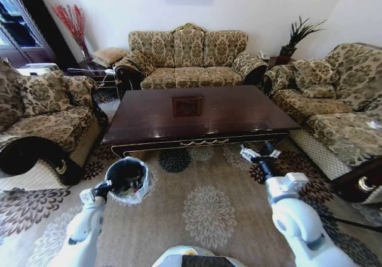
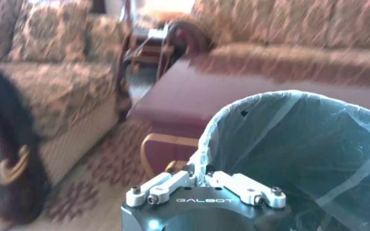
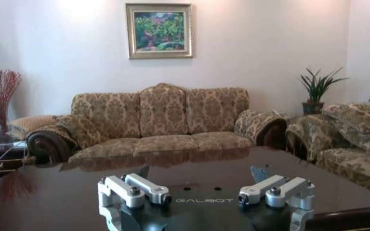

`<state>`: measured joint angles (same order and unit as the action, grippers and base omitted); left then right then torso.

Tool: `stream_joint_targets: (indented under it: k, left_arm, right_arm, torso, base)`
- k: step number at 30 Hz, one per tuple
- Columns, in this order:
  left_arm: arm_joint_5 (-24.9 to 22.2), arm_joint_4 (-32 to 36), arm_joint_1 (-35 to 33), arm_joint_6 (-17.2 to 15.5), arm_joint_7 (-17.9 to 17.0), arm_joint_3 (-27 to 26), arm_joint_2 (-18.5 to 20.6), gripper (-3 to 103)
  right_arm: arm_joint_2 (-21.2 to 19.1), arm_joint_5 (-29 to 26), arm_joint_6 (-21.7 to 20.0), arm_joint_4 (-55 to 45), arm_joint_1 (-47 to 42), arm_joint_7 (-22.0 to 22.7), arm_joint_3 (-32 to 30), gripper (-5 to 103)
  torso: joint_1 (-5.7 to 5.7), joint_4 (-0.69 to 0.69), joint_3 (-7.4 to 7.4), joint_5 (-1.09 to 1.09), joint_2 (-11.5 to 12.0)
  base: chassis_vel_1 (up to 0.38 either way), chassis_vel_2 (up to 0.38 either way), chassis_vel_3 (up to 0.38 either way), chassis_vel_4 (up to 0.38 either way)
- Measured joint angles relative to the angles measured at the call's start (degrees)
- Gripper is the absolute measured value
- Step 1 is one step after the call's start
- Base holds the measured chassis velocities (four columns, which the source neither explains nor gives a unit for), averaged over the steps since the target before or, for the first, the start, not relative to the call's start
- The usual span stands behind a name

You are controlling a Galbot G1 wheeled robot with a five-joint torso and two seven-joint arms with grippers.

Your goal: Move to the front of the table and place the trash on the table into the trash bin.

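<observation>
The dark-brown table (image 1: pixel 239 109) stands straight ahead, and its glossy top reflects the room. Some trash is in view in the trash bin. The black trash bin (image 1: pixel 127 176), lined with a translucent bag, hangs above the rug near the table's front left corner. My left gripper (image 1: pixel 102 189) is shut on its rim. In the left wrist view the fingers (image 2: pixel 172 183) pinch the bag edge of the trash bin (image 2: pixel 300 144), with the table (image 2: pixel 236 91) beyond. My right gripper (image 1: pixel 261 153) is open by the table's front edge on the right. It is also open and empty in the right wrist view (image 3: pixel 204 192), in front of the table (image 3: pixel 63 197).
A patterned sofa (image 1: pixel 188 61) stands behind the table. An armchair (image 1: pixel 42 117) is on the left and another sofa (image 1: pixel 340 111) on the right. A floral rug (image 1: pixel 203 207) covers the floor in front. A potted plant (image 1: pixel 298 37) and a vase of red twigs (image 1: pixel 74 22) are in the back corners.
</observation>
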<state>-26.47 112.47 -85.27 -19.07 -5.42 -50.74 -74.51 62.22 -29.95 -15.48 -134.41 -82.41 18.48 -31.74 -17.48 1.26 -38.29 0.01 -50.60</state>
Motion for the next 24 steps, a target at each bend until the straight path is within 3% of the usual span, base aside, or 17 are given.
stream_joint_targets:
  k: [4,8,10,14,20,24]
  left_arm:
    - [-1.4,8.2,-0.5,-0.4,0.3,0.6,0.1,1]
    - [0.2,8.0,-0.1,-2.6,1.1,1.5,0.8,1]
    - [-0.3,6.4,-0.2,-4.1,1.0,1.7,0.9,1]
    - [-1.9,6.9,-0.7,-4.3,1.0,1.3,0.7,1]
    - [-2.2,7.8,-0.4,-4.2,1.0,1.1,0.9,1]
    - [-0.8,6.5,0.1,-6.0,0.3,1.4,1.3,1]
  right_arm:
    - [0.2,0.0,0.2,0.1,-0.2,-0.9,0.0,100]
    - [0.2,0.0,0.3,0.1,-0.2,-1.2,0.1,100]
    - [0.2,0.0,0.4,0.0,-0.3,-1.5,0.1,100]
    - [0.2,0.1,0.6,0.0,-0.3,-1.5,0.2,100]
    - [0.1,0.1,0.5,0.0,-0.2,-1.5,0.5,100]
    - [0.2,0.2,0.5,0.0,-0.2,-1.5,0.4,100]
  torso:
    - [0.0,0.01,0.0,-0.01,0.0]
    - [0.0,-0.04,0.01,0.06,0.0]
    - [0.0,-0.05,0.0,-0.06,0.0]
    - [0.0,0.04,-0.01,-0.04,0.0]
    - [0.0,-0.02,0.0,0.0,0.0]
    - [0.0,-0.01,0.0,0.0,0.0]
  base:
    - [0.0,0.0,0.0,0.0]
    - [0.0,0.0,0.0,0.0]
    - [0.0,0.0,0.0,0.0]
    - [0.0,0.0,0.0,0.0]
    - [0.0,0.0,0.0,0.0]
    - [0.0,0.0,0.0,0.0]
